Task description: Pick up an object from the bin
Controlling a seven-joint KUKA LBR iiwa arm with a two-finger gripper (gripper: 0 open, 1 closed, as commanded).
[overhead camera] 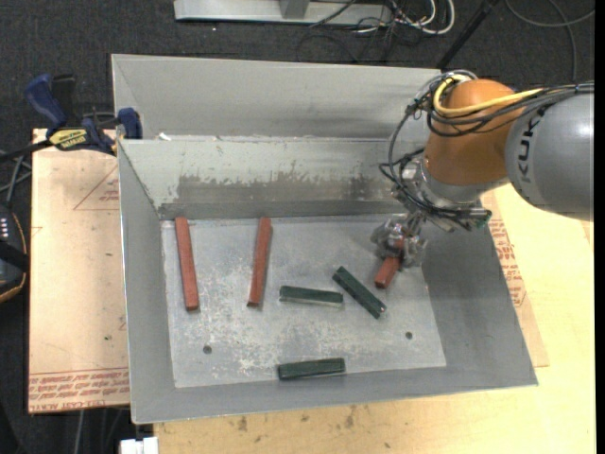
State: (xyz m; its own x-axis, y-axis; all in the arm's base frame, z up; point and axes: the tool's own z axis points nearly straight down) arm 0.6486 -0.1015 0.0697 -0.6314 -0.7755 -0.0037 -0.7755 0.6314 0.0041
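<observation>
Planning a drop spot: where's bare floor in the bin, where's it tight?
Bare: front-left corner, between the left red bar and the front green bar; front-right corner, beyond it; back strip between the second red bar and the gripper. Tight: middle green bar, tilted green bar and short red piece by the gripper.

Black letters "KU" stood on grey arm link (558, 154), at its left end beside orange wrist cover (468, 135), running sideways. Rest of word was hidden past link's curve. Nothing else was legible.
</observation>
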